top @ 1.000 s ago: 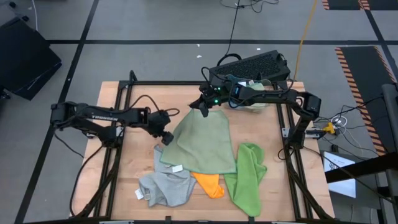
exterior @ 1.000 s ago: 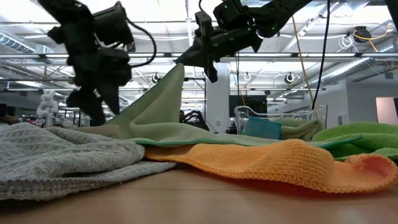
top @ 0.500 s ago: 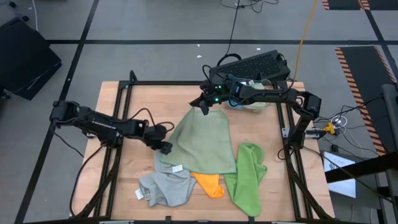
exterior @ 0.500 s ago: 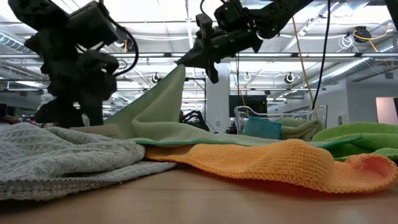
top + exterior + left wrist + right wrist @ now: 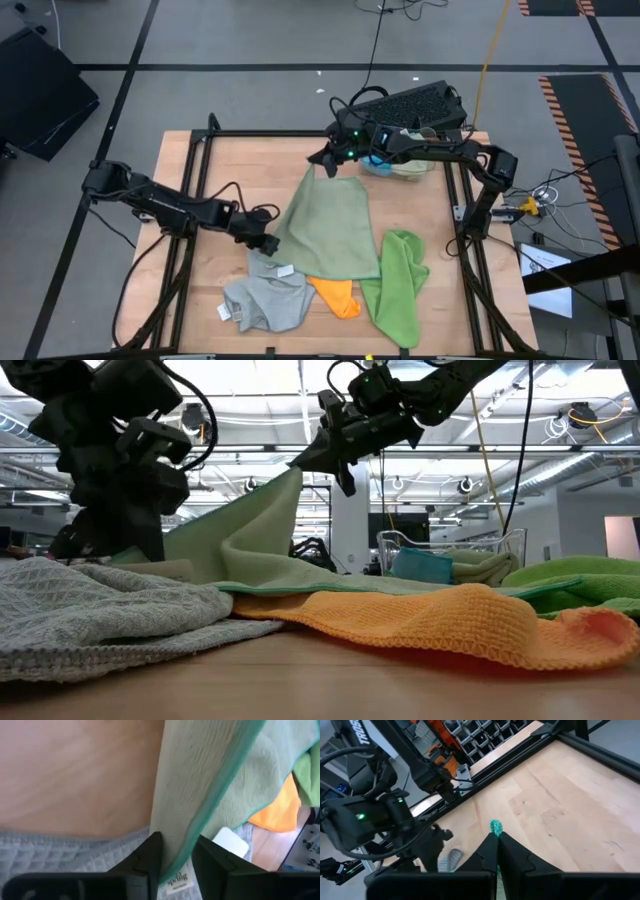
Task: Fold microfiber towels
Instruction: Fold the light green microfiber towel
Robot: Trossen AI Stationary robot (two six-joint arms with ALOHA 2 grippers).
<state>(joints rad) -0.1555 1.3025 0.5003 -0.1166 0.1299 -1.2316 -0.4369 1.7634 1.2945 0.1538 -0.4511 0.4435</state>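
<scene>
Altogether four towels [image 5: 325, 228], two arms [image 5: 160, 200]

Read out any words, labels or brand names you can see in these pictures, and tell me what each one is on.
"TROSSEN", partly cut off, on the left arm in the right wrist view.
"spring", small print on the white tag of the sage green towel; its other line is too small to read.
Lettering on the left arm in the high view: too small to read.
</scene>
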